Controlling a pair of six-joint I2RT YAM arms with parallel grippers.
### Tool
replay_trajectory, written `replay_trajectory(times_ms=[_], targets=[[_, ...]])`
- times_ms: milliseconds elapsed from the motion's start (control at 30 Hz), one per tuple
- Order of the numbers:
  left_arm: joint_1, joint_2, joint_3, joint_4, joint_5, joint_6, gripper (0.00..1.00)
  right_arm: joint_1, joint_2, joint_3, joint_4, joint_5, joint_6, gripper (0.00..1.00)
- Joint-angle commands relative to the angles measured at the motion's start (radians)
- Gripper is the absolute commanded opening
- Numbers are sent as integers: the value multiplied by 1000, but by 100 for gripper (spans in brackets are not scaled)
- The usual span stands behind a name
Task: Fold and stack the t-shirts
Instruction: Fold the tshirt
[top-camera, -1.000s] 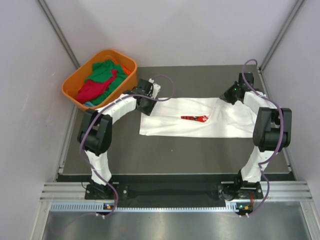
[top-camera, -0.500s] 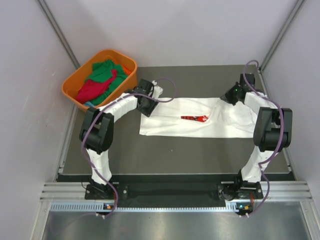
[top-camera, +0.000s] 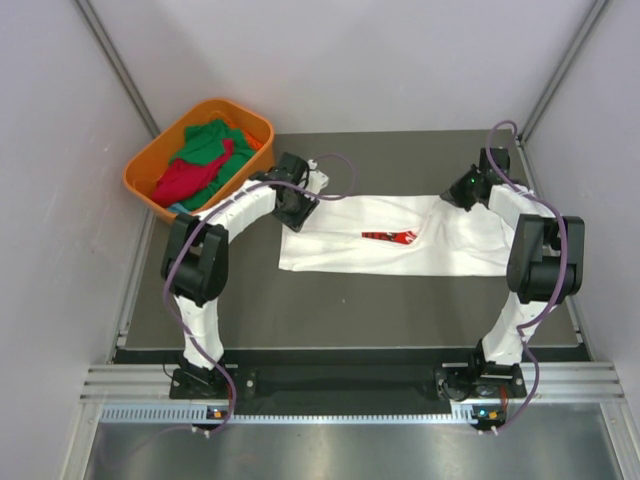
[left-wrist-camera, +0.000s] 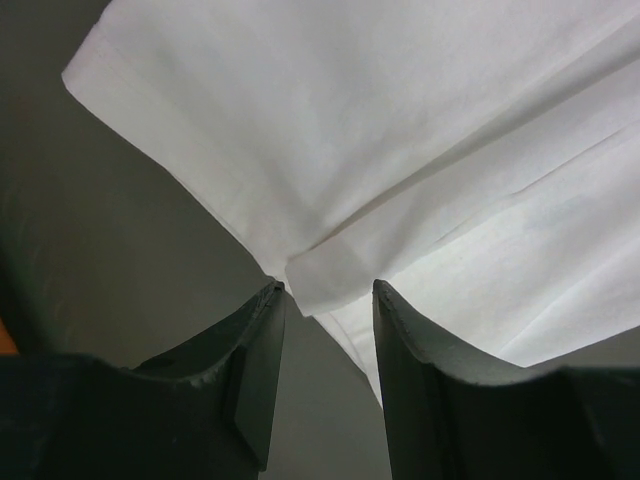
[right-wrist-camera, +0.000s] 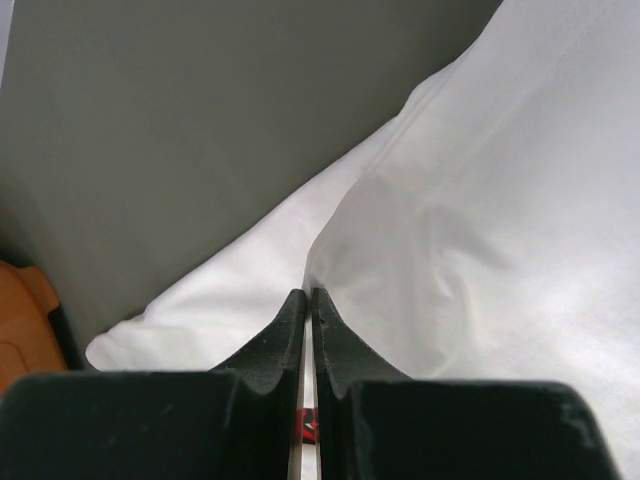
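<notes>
Left arm has edged right since a second ago, elbow bent, wrist over the far-left corner of the white t-shirt (top-camera: 350, 245). The left pincer (left-wrist-camera: 328, 290) is part open, with the folded corner between its tips, ungripped. The right arm is stretched forward, and the right pincer (right-wrist-camera: 308, 293) is closed, pinching the shirt's far-right edge. The shirt lies spread mid tabletop (top-camera: 350, 310). The green t-shirt (top-camera: 205, 140) and red t-shirt (top-camera: 180, 182) are in the orange basket (top-camera: 140, 187).

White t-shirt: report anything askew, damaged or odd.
The white t-shirt has a corner flap doubled over at its left end, and its red print shows only as a sliver along a fold. No damage visible.
</notes>
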Motion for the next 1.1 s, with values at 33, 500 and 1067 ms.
replay_trajectory(times_ms=[33,500,1067], targets=[[-2,21,25,-31,-16,37,46,-12,-25,1,51,-10,-4,0],[-6,82,71,-39,-115,48,8,-16,-8,18,60,-15,2,0],[1,39,-12,-4,-255,-29,0,-18,-101,-56,88,75,11,0]])
